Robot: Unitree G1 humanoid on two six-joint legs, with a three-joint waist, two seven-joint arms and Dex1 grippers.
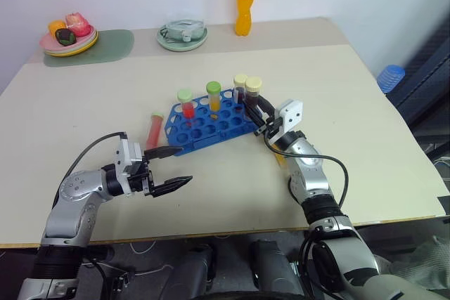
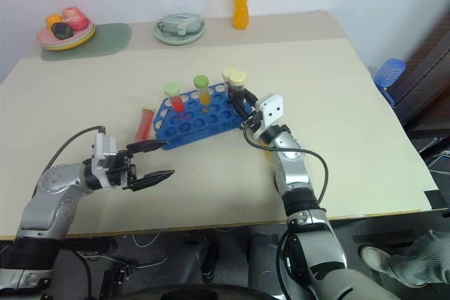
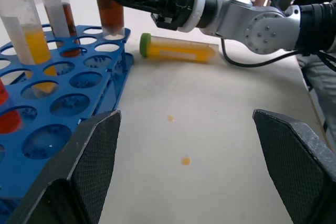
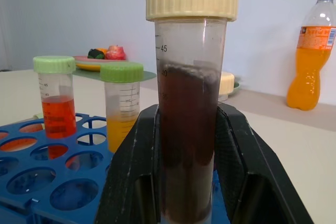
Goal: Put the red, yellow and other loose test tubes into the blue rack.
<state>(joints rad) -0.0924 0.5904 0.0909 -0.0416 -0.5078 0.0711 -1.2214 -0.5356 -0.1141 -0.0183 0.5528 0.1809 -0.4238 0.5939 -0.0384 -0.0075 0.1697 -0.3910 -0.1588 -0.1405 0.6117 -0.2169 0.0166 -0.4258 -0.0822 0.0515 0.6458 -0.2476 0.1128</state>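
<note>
Gripping | brown tube [image 4: 190, 129] between right end effector [image 4: 189, 182] fingers | over blue rack [image 1: 211, 126]

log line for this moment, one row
right gripper: shut on dark tube, upright at blue rack | left gripper: open, empty | loose: red tube, yellow tube
</note>
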